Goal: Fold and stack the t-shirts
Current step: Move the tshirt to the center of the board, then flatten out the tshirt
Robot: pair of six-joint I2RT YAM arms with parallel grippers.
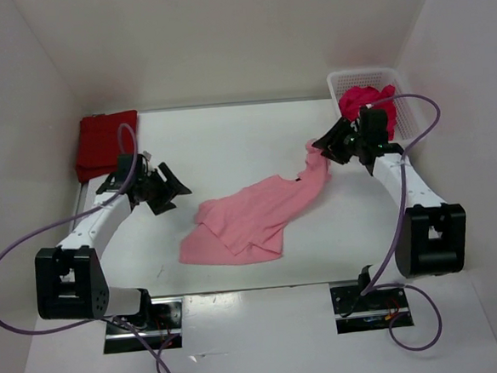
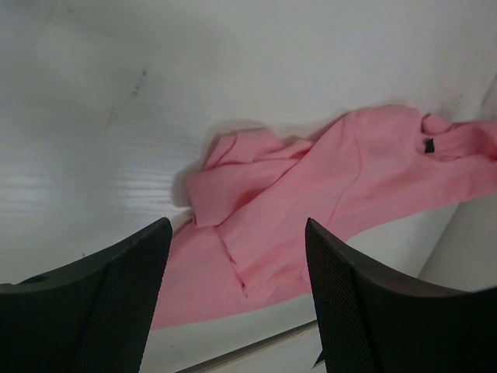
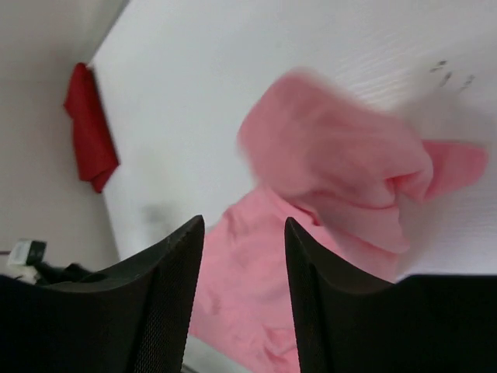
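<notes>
Left pincer stands open, empty, and right pincer is opening at the lifted pink sleeve; I should grip the pink shirt edges just ahead, pulling flat.

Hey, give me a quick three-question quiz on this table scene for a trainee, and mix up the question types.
1. True or false: the bright crimson-magenta cloth t-shirt lies in the white plastic lattice basket.
2. Where is the dark red cloth t-shirt? A) far left corner of the table B) in the basket C) near right corner
3. Which end effector does the sleeve of the light pink cloth t-shirt reach up to?
Key: 1 true; 2 A; 3 the right end effector.
</notes>
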